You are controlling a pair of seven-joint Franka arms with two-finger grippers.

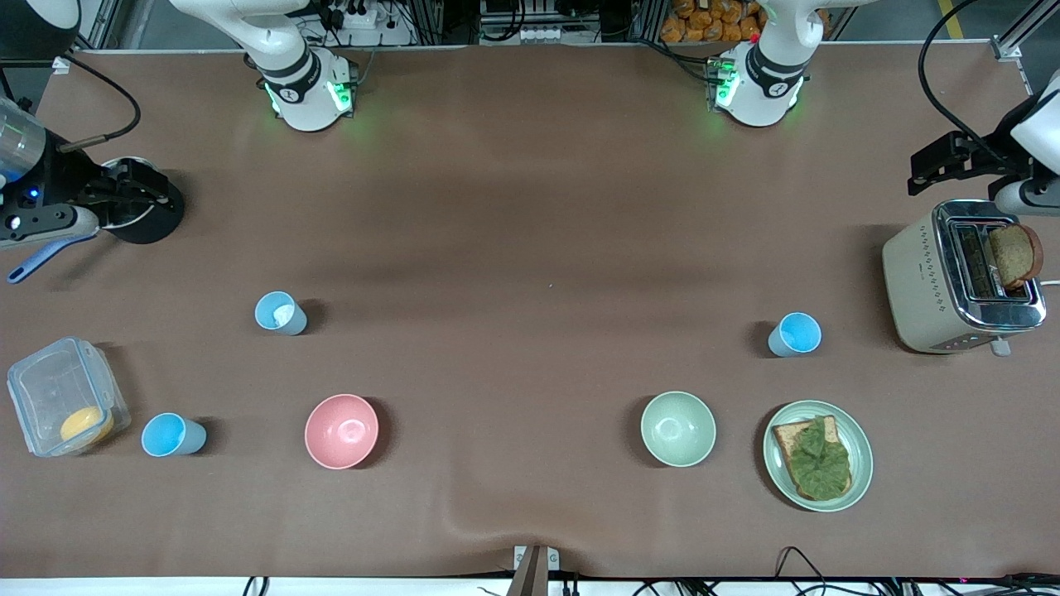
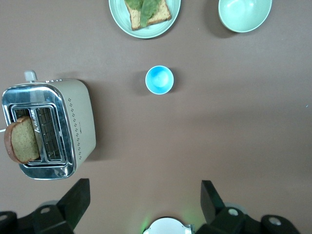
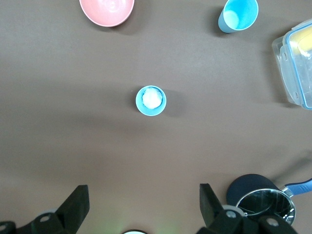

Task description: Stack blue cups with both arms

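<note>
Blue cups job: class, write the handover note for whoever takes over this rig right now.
Left gripper: open, empty, raised over bare table near the toaster.
Right gripper: open, empty, raised near the pan.
Cups: one holding something white, one beside the clear box, one near the toaster.
Done: nothing stacked.
Left: gather all three into one stack.

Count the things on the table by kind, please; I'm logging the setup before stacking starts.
Blue cups: 3
Bowls: 2, pink and green
Plate with toast: 1
Toaster: 1
Clear box: 1
Pot: 1
Total: 9
</note>
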